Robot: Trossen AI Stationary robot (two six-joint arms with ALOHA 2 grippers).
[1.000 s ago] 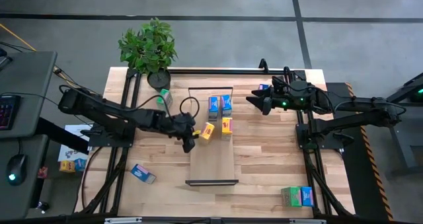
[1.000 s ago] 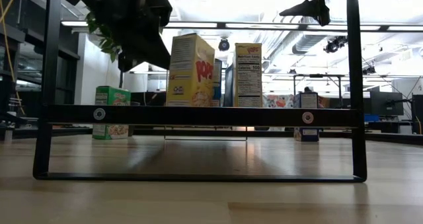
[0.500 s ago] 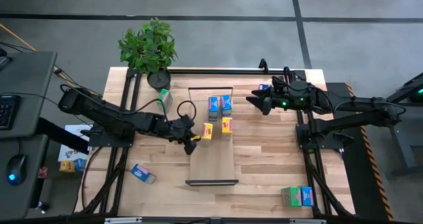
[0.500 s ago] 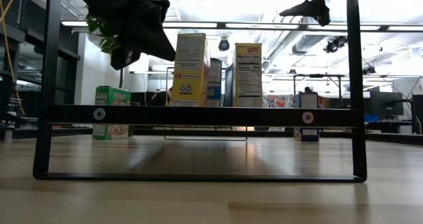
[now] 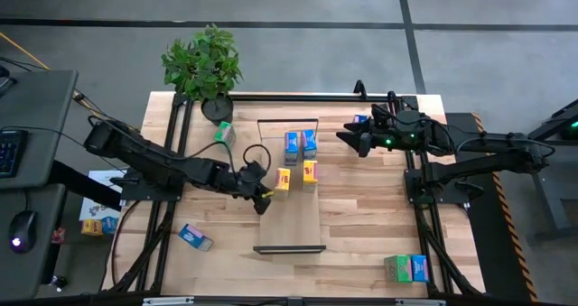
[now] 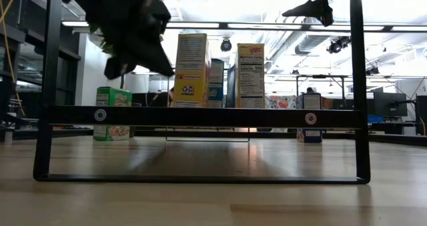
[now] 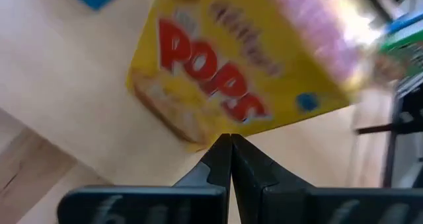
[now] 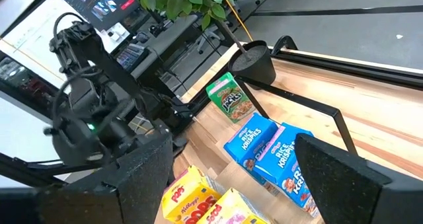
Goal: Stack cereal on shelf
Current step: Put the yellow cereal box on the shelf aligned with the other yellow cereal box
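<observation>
Risk: tipping the yellow cereal box (image 5: pixel 283 180) at the shelf's (image 5: pixel 291 236) left edge.
The left gripper (image 5: pixel 263 201), fingers pressed together and empty, sits beside it (a sideways nudge could topple it); the right gripper (image 5: pixel 347 136) waits spread wide near the table's far right corner.

Yellow cereal box (image 7: pixel 251 72) blurred, its top past the left wrist view's edge.
</observation>
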